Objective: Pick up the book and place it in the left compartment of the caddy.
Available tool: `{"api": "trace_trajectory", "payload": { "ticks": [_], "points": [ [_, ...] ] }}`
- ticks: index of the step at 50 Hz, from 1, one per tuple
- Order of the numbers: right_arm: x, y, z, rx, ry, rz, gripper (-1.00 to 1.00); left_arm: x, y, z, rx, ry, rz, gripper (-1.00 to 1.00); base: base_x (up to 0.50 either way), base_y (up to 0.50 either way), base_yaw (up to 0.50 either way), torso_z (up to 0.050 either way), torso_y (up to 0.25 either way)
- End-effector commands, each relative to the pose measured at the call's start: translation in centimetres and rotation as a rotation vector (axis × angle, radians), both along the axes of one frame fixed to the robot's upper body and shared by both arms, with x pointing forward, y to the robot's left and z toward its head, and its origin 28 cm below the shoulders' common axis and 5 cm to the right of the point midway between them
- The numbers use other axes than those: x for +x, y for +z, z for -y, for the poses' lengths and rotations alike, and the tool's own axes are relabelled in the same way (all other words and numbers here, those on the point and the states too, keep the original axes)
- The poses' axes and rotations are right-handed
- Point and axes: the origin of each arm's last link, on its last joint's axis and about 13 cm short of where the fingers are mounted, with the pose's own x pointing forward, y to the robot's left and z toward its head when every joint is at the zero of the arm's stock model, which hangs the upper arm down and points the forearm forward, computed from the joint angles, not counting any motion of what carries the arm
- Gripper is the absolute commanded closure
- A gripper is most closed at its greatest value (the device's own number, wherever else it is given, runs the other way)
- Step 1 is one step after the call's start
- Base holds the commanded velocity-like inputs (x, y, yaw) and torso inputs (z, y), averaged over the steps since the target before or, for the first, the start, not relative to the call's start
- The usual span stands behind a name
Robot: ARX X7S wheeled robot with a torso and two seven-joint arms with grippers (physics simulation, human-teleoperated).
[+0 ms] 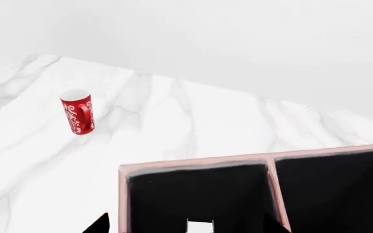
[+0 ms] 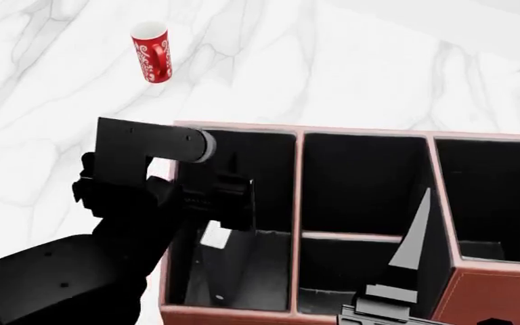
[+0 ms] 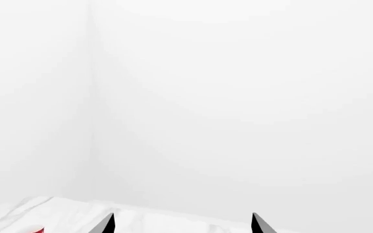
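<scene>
Your left hand [image 2: 213,203] above the caddy's [image 2: 242,313] left compartment [image 2: 260,162], book [image 2: 228,267] leaning inside, grip unclear, your right hand [image 3: 181,224] spread wide, red mug [image 2: 151,51] on the marble surface [image 2: 43,122].

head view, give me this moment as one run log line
left gripper: over left compartment, book inside | right gripper: open, idle | mug: on table
</scene>
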Motion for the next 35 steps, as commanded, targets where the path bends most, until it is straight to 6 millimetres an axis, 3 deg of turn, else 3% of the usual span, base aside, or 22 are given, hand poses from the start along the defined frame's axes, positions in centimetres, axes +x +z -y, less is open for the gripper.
{"api": "trace_trajectory", "payload": {
  "ticks": [1, 19, 26, 35],
  "points": [
    [-0.1, 0.1, 0.0, 0.004, -0.004, 0.005, -1.00, -1.5, 1.8, -2.6, 0.036, 0.090, 0.161, -1.00, 0.00, 0.00, 0.00, 0.000, 0.000],
    [0.1, -0.3, 0.7, 0.015, -0.075, -0.014, -1.00, 2.0, -0.9, -9.3, -0.005, 0.418, 0.136, -1.00, 0.00, 0.00, 0.00, 0.000, 0.000],
    [-0.4, -0.1, 2.4, 0.066, -0.318, -0.018, -1.00, 3.7, -1.9, -12.8, 0.039, 0.660, 0.141, -1.00, 0.00, 0.00, 0.00, 0.000, 0.000],
    [-1.3, 0.1, 3.9, 0.107, -0.475, -0.003, -1.00, 3.8, -1.5, -16.0, 0.001, 0.827, 0.140, -1.00, 0.00, 0.00, 0.00, 0.000, 0.000]
  ]
}}
